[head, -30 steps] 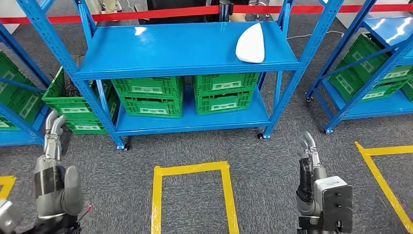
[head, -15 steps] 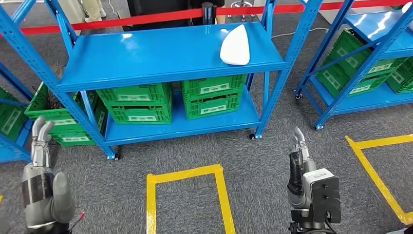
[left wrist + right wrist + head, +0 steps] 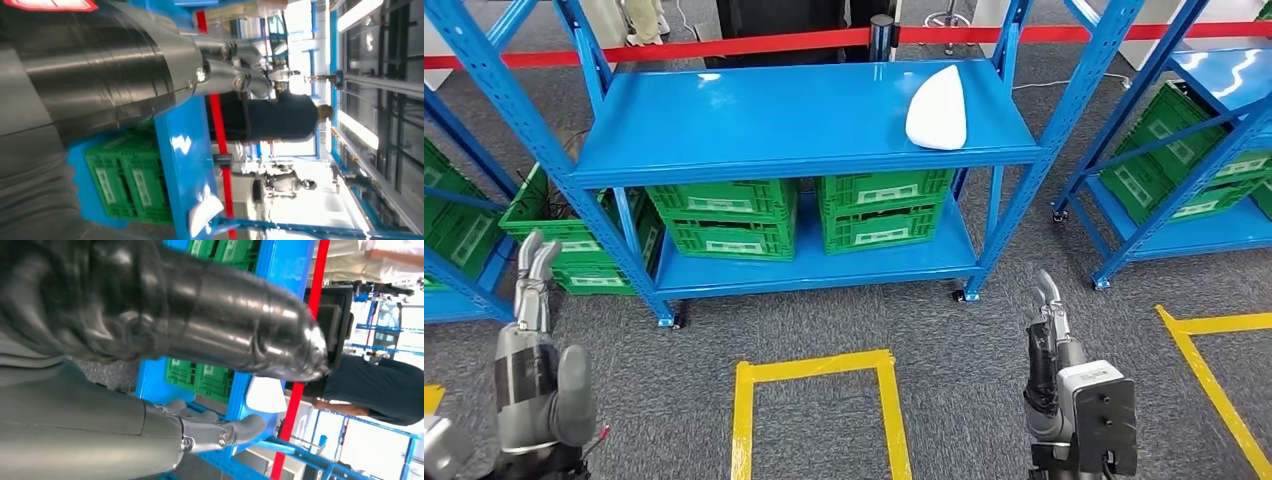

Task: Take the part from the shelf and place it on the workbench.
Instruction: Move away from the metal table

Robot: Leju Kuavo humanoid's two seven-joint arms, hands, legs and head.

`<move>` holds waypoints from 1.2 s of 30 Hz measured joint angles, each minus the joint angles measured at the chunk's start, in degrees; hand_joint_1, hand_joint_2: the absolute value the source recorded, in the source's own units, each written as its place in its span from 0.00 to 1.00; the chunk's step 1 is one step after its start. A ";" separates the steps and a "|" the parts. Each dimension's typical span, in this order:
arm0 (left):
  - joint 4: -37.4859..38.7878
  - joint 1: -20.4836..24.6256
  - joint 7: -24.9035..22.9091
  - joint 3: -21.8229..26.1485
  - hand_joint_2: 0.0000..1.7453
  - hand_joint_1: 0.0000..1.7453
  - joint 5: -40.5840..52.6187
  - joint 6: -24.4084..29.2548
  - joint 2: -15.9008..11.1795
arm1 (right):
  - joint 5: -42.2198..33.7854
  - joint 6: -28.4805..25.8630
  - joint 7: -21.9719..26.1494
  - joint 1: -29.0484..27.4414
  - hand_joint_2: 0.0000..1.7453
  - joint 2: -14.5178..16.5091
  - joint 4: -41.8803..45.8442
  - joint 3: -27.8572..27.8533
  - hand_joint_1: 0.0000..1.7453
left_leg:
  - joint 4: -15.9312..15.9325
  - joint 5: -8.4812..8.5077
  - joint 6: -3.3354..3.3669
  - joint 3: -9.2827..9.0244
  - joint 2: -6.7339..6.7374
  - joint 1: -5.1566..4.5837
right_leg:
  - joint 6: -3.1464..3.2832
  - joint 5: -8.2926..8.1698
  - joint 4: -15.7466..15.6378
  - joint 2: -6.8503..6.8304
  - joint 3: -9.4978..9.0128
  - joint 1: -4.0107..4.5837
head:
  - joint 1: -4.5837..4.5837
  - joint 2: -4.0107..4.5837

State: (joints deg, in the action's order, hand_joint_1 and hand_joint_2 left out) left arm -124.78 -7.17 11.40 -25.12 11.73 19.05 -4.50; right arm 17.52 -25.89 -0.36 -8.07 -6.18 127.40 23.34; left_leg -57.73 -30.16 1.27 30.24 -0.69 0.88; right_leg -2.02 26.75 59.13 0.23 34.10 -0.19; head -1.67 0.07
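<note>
A white curved part (image 3: 938, 108) lies on the right end of the blue shelf's upper deck (image 3: 754, 120), ahead of me. The same white part (image 3: 203, 214) appears in the left wrist view, and the white part (image 3: 265, 394) shows past the fingers in the right wrist view. My left hand (image 3: 532, 340) hangs low at the left with fingers straight and nothing in it. My right hand (image 3: 1050, 345) hangs low at the right, fingers extended and apart from everything. Both hands are well short of the shelf.
Green crates (image 3: 804, 210) fill the shelf's lower deck, with more on the neighbouring shelves (image 3: 1194, 150) at both sides. A yellow tape rectangle (image 3: 819, 400) marks the grey carpet before me. A red barrier band (image 3: 754, 42) runs behind the shelf. A person in dark clothes (image 3: 280, 117) stands beyond it.
The whole view has swung: the shelf slid left, then back right and slightly down in the picture as the camera moved. Both hands hang as before.
</note>
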 joint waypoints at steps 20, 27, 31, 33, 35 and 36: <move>0.45 -0.08 1.02 0.69 0.00 0.00 -0.57 -0.51 0.30 | 0.20 0.01 0.58 -0.21 0.00 0.52 -0.15 0.00 0.00 | 0.80 3.26 0.86 2.04 0.07 -0.05 | -0.82 5.98 -0.05 0.07 -7.22 -0.10 | 2.42 0.00; 0.61 -0.20 1.24 0.69 0.00 0.00 -0.60 -0.73 0.35 | 0.31 0.03 0.66 -0.63 0.00 0.52 -0.21 0.00 0.00 | 1.15 0.32 1.01 -1.72 -0.15 0.01 | -1.29 7.01 9.83 0.03 3.80 -0.46 | 0.50 0.00; 0.85 -0.10 0.87 0.71 0.00 0.00 -0.96 -0.79 0.36 | 0.31 0.01 0.31 -0.57 0.00 0.52 -0.34 -0.02 0.00 | 1.50 -1.90 0.04 -4.29 -0.16 0.00 | 0.42 -1.10 -0.06 -0.22 1.92 0.22 | -0.11 0.00; 0.93 -0.05 0.72 0.72 0.00 0.00 -1.09 -0.86 0.36 | 0.32 -0.01 0.19 -0.58 0.00 0.52 -0.28 -0.02 0.00 | 1.28 -2.16 -0.69 -5.01 -0.08 -0.06 | 1.20 -1.32 -0.73 -0.28 1.22 0.33 | -0.20 0.00; 0.96 0.02 0.58 0.74 0.00 0.00 -1.18 -0.86 0.35 | 0.33 0.01 0.20 -0.56 0.00 0.56 -0.21 -0.02 0.00 | -0.03 -2.54 -1.17 -4.93 0.19 -0.07 | 1.78 -1.67 -1.55 -0.22 0.00 0.09 | 0.11 0.00; 0.97 0.09 0.41 0.75 0.00 0.00 -1.26 -0.84 0.35 | 0.33 0.02 0.22 -0.50 0.00 0.58 -0.20 -0.02 0.00 | -1.90 -3.18 -1.31 -3.85 0.32 -0.04 | 2.01 -1.62 -1.93 -0.17 -0.61 -0.02 | 0.43 0.00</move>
State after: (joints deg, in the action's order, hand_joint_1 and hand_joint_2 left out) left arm -123.81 -7.08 11.81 -24.37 10.47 18.21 -4.15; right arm 17.86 -25.87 -0.13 -8.57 -5.60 127.20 23.32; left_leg -59.63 -33.33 -0.04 26.39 -0.37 0.84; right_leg -0.01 25.13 57.20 0.06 33.49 -0.22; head -1.24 0.07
